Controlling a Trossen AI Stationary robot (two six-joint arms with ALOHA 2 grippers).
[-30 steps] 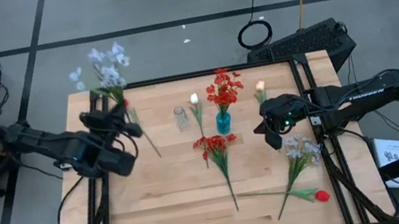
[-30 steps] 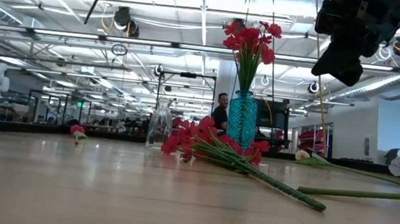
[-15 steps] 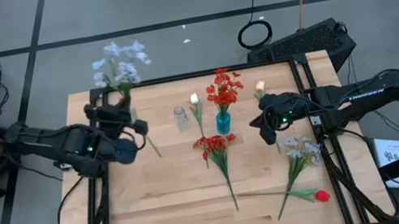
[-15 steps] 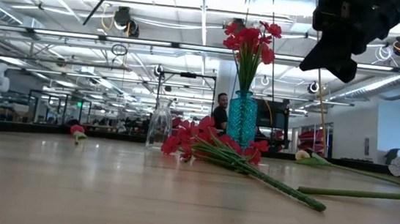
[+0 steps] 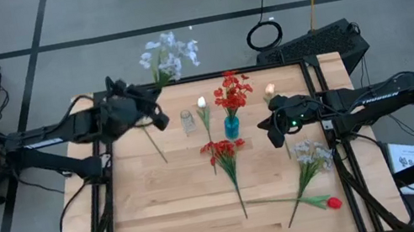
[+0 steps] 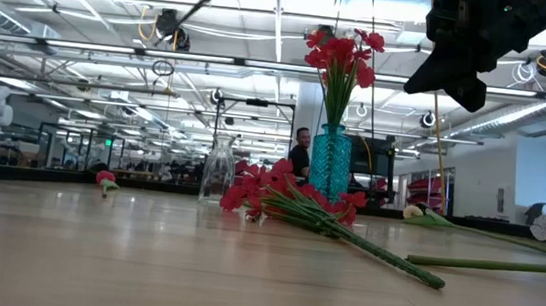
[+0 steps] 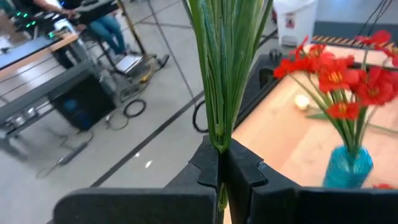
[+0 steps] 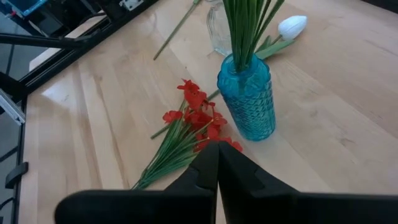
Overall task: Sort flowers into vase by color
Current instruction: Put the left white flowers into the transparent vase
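Two vases sit mid-bench here: the blue vase [image 5: 232, 126] already has red blooms [image 5: 232, 91] standing in it, and the clear vase [image 5: 188, 122] just beside it is empty, so that one looks like the home for the pale stuff.

Your left gripper [image 5: 157, 116] is clamped tight on the stem of the white spray [image 5: 168, 53]. The blossoms stick out ahead of the gripper past the bench's far edge, and the stem tail [image 5: 154, 145] trails back under it toward the bench. It's held up in the air, clear vase just off to the side of the gripper, so my guess is you're swinging the stem round to drop it tail first. The wrist view shows the green stems [image 7: 227, 68] pinched right between the fingers, pretty central, so the grip looks fine.

Your right gripper [image 5: 266, 129] hangs closed and empty above the bench, blue vase right ahead of it and a loose red bunch [image 8: 186, 127] lying flat just beyond its tips. Probably parked there for the next red pick.

Still lying around: a cream tulip [image 5: 202, 105] between the vases, another tulip [image 5: 270, 89] behind the right gripper, a second pale spray [image 5: 312, 155] and a red bud [image 5: 334, 203] nearer the front edge.

Watch the long tail: it could clip the clear vase and tip it.
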